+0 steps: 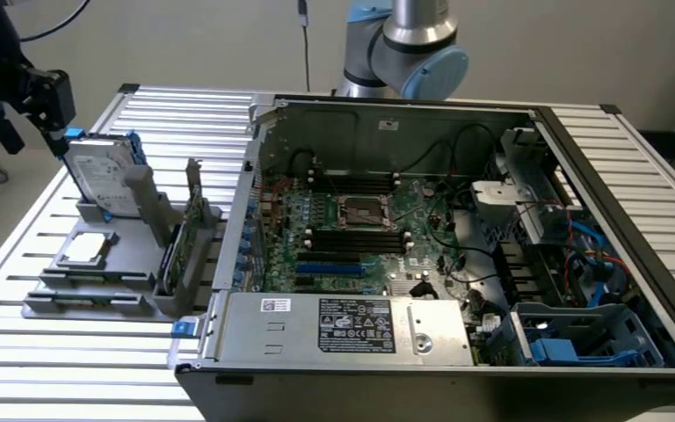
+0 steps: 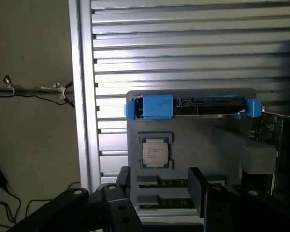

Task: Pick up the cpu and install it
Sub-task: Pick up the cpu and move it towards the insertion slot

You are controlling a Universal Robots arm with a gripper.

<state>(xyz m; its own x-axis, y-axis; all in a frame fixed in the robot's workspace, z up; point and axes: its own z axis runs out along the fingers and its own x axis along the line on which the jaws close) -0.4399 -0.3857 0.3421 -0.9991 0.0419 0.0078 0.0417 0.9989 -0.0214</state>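
Observation:
The cpu (image 1: 87, 248) is a small silver-topped square chip lying flat in a grey holder (image 1: 50, 280) on the slatted table, at the exterior view's left. In the wrist view the cpu (image 2: 155, 152) sits in its green-edged recess just beyond the fingertips (image 2: 123, 180). My gripper (image 1: 35, 139) hangs high above the holder, over the part with the cpu. The gripper (image 2: 159, 186) is open, with nothing between its two dark fingers. The dark metal-framed socket (image 1: 361, 211) lies on the green motherboard inside the open computer case (image 1: 455, 264).
The hard drive (image 2: 191, 106) with blue brackets stands on edge at the holder's far end. Memory sticks (image 2: 159, 183) lie in slots near the cpu. A green card (image 1: 185, 251) stands upright between holder and case. Cables and a blue drive cage (image 1: 590, 334) crowd the case's right.

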